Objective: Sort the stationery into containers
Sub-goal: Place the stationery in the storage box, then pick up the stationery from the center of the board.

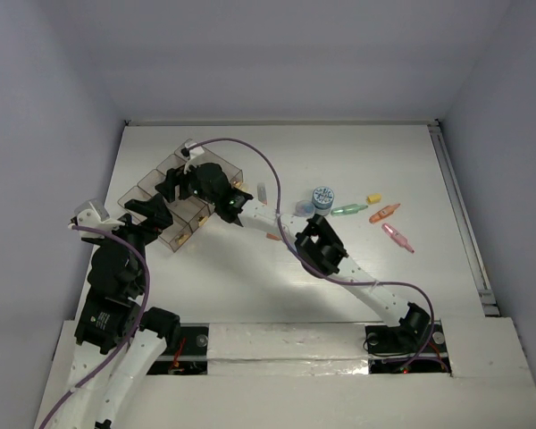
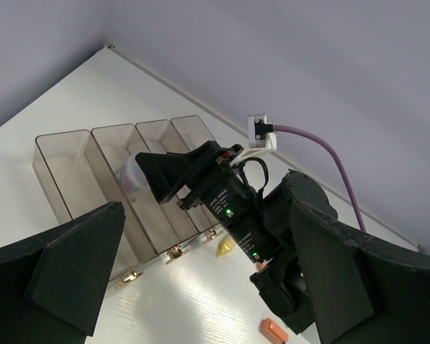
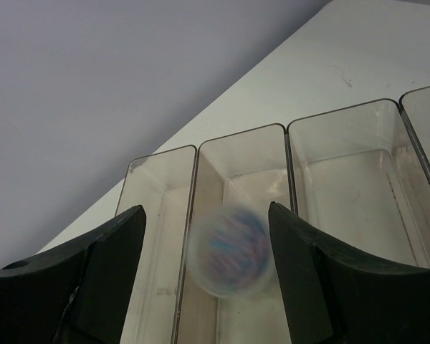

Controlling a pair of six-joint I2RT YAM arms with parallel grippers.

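The row of joined smoky clear containers [image 1: 171, 166] sits at the back left. My right gripper [image 1: 176, 184] hangs over it with its jaws open. In the right wrist view a bluish tape roll [image 3: 231, 251] is blurred between the open fingers, free of both, above the second compartment [image 3: 344, 165]. The left wrist view also shows this roll [image 2: 131, 174] at the right gripper's tip. My left gripper [image 1: 152, 214] is open and empty beside the containers' clasp side. More rolls [image 1: 322, 196] and green [image 1: 347, 210], yellow [image 1: 372, 197], orange [image 1: 384, 213] and pink [image 1: 397, 238] pens lie at centre right.
A yellow pen [image 2: 226, 248] lies by the brass clasps, and a small orange piece [image 2: 274, 330] lies near it under the right arm. The right arm's purple cable [image 1: 268, 170] arcs over the table. White walls close in the back and sides.
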